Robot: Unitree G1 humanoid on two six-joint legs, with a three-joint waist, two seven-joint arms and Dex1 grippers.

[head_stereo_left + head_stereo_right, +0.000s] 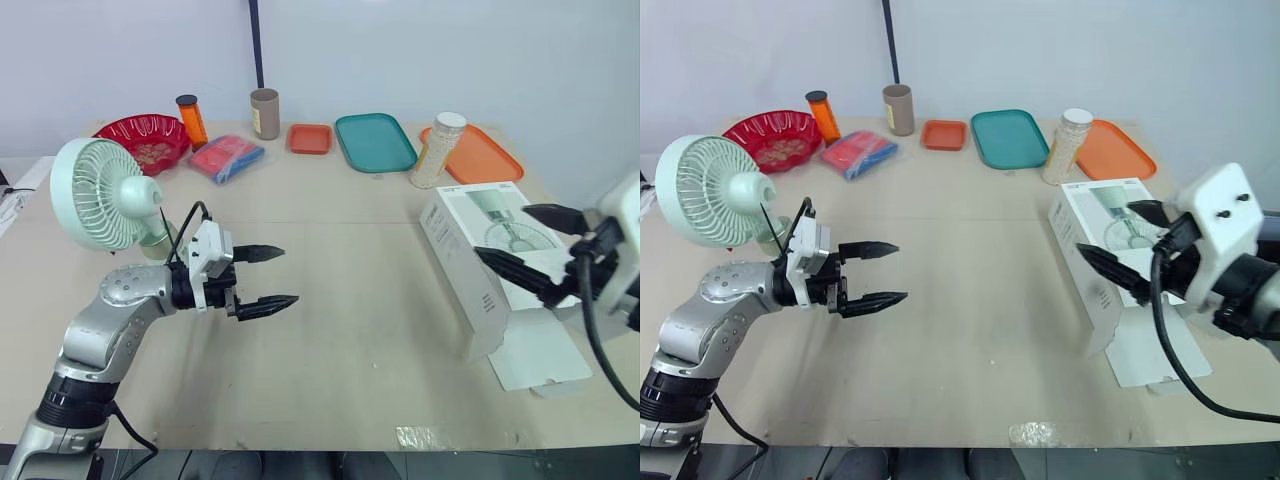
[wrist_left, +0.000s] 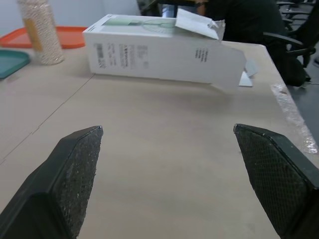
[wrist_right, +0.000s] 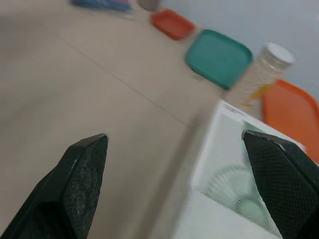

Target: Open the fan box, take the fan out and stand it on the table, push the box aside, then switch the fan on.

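Fan (image 1: 100, 195): out of the box, stands upright on the table (image 1: 350, 330) at left of frame, grille facing forward-left, base partly hidden behind the left arm.

Fan box (image 1: 470, 270): white, lies on its side at right of frame, printed fan picture on the top face, near end open with a flap (image 1: 535, 350) flat on the table at lower right. Well apart from the fan.

Left gripper (image 1: 290, 275): left-centre of frame, just right of the fan, points toward the box. Fingers spread wide, holds nothing, hovers over bare table. Left wrist view: both pads (image 2: 79, 169) apart, box (image 2: 159, 50) far ahead with torn flap sticking up at its open end.

Right gripper (image 1: 502, 231): right edge of frame, over the box's top face. Fingers (image 1: 515, 270) wide apart, grips nothing; cannot tell if a tip touches the cardboard. Right wrist view: pads (image 3: 84, 179) spread, box corner (image 3: 234, 194) between them.

Back row, upper frame, left to right: red basket (image 1: 145, 140), orange bottle (image 1: 190, 120), blue-and-red packet (image 1: 227, 158), brown tube (image 1: 265, 113), small orange tray (image 1: 310, 138), teal tray (image 1: 375, 142), white-capped jar (image 1: 437, 150), large orange tray (image 1: 480, 155). Jar stands just behind the box's far end.

Strip of clear tape (image 1: 420, 437) on the table's near edge, bottom centre.
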